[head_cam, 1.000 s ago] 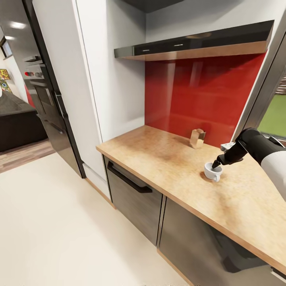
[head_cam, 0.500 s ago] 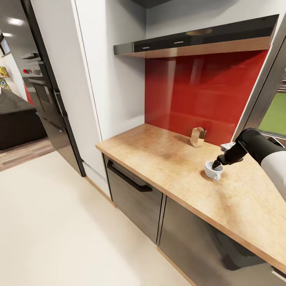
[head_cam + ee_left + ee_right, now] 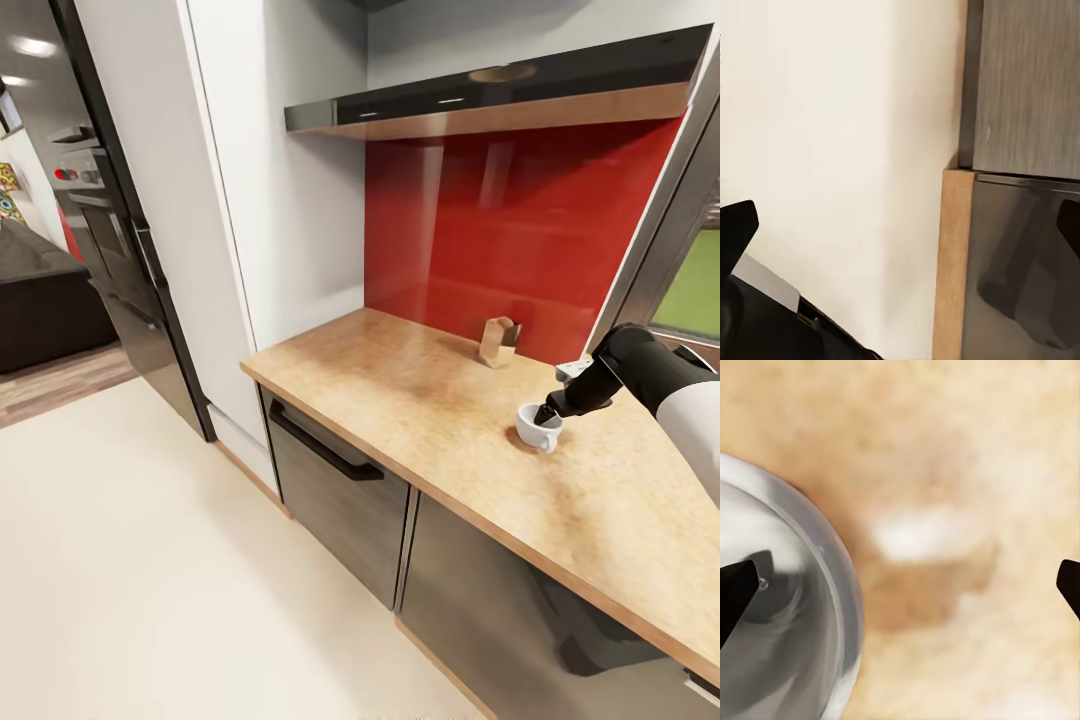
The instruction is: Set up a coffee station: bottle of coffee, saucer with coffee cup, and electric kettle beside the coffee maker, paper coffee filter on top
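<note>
The small plain white coffee cup [image 3: 538, 428] stands upright about midway between the light wood-grain countertop's [image 3: 420, 400] front edge and the back wall; the right gripper [image 3: 548, 410], jaws apart, seemingly straddles its rim.

Head view: looks forward and down from a distance across the wood-grain surface [image 3: 430, 400]. Right wrist view: faces straight down, very close, onto the surface [image 3: 967, 457] and the coffee cup [image 3: 787, 607]; the head view shares this cup [image 3: 538, 428]. Left wrist view: faces the floor [image 3: 840, 150] beside the cabinet fronts [image 3: 1027, 82].
</note>
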### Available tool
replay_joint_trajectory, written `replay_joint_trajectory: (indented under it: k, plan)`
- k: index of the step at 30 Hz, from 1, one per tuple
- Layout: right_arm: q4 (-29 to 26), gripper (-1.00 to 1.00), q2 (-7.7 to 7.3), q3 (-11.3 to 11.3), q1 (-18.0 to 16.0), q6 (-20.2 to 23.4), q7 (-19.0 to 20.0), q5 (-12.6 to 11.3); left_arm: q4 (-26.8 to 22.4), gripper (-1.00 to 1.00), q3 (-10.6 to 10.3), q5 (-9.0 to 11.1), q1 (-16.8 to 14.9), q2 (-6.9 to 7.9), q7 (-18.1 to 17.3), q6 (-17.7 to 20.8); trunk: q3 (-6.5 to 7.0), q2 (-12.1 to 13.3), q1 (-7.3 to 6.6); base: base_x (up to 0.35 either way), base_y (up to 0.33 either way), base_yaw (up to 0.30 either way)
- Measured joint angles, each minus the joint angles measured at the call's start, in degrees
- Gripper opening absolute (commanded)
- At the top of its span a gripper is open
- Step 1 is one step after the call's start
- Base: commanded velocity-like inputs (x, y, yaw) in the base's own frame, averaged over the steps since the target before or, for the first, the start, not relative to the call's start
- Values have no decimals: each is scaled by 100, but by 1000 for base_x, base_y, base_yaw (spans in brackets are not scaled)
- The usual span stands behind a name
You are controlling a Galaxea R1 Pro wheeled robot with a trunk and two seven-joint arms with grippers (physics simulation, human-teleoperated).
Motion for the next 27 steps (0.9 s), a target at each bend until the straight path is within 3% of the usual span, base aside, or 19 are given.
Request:
replay_joint_trajectory:
  k: [8, 9, 18, 27]
  plan:
    - [0, 100, -4, -4, 0, 0, -1, 8, 0, 100, 0, 0, 0, 0, 0, 0, -3, 0, 0, 0, 0, 0]
    - [0, -100, -3, -3, 0, 0, -1, 8, 0, 100, 0, 0, 0, 0, 0, 0, -3, 0, 0, 0, 0, 0]
    - [-3, -100, -8, -7, -19, -65, 0, 94, 0, 100, 0, 0, 1, 0, -7, 0, -1, -1, -1, 0, 0, 0]
    - [-1, -100, -7, -21, -3, -4, 11, -17, 0, 100, 1, 0, 0, 0, -9, 0, -2, 0, 0, 0, 0, 0]
